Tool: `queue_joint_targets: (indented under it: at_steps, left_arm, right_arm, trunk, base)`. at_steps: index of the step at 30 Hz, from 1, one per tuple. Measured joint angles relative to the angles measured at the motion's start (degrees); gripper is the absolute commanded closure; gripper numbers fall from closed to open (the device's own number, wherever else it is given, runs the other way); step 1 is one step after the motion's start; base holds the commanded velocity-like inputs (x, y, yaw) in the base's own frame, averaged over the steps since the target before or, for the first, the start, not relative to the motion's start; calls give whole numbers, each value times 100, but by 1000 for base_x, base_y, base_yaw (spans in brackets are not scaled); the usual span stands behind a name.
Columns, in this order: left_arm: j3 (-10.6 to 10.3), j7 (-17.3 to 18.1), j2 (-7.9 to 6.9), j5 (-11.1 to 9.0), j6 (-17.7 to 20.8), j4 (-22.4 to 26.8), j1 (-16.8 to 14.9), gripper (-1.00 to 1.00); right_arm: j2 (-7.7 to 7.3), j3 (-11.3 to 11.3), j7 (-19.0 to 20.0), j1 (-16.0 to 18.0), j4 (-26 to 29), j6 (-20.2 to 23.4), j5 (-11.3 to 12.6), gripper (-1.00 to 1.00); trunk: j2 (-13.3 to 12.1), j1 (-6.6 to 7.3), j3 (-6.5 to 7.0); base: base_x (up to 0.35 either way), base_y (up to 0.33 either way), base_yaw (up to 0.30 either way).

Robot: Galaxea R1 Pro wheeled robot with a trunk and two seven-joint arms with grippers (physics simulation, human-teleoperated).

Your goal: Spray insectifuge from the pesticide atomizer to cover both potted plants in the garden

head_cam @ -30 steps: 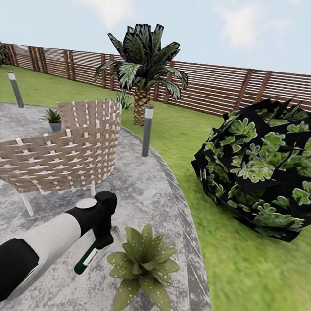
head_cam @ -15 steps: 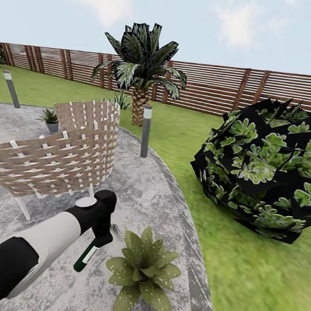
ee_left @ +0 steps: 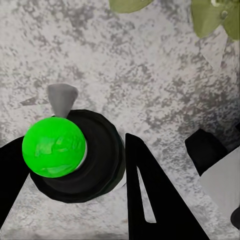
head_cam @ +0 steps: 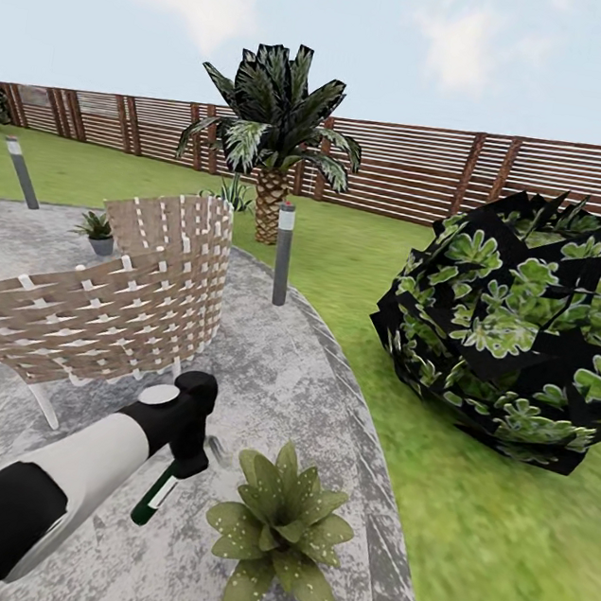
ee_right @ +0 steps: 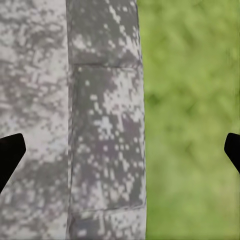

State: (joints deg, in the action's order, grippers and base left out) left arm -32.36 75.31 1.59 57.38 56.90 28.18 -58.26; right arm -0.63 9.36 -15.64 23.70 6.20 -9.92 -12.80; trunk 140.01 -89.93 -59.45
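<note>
My left gripper is shut on the pesticide atomizer, a slim dark-green bottle with a white band that hangs tilted just above the stone patio. In the left wrist view its bright green top and grey nozzle sit between the black fingers. One potted plant stands just right of the bottle, apart from it; its leaves show at that view's edge. A second potted plant stands far back behind the chair. My right gripper is open over the patio's edge.
A woven chair stands left of the arm. Grey lamp posts rise at the patio's rim. A big dark bush sits on the lawn at right, a palm by the slat fence.
My left gripper has drifted a little left and down with the atomizer, slightly away from the near plant. Earlier the whole view shifted a touch, so the camera moved.
</note>
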Motion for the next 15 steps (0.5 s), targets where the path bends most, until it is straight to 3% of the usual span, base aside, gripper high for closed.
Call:
queue_joint_targets:
  at_steps: [3,7,13,15]
  left_arm:
    - [-2,-4,33,-20,-21,62,-27,100]
    - [21,9,12,-64,-34,587,-8,100]
    - [6,52,15,-83,-35,578,21,100]
    - [-8,62,26,-90,-39,577,200,100]
  right_arm:
    - [1,0,0,-1,0,2,0,-100]
    - [2,0,3,-1,-1,3,0,-100]
    - [8,0,4,0,-5,3,0,-100]
    - [9,0,1,1,-6,3,0,-100]
  trunk:
    - [0,0,0]
    - [0,0,0]
    - [0,1,0]
    - [0,0,-1]
  base:
    - [0,0,0]
    - [1,0,0]
    - [81,0,0]
    - [15,0,0]
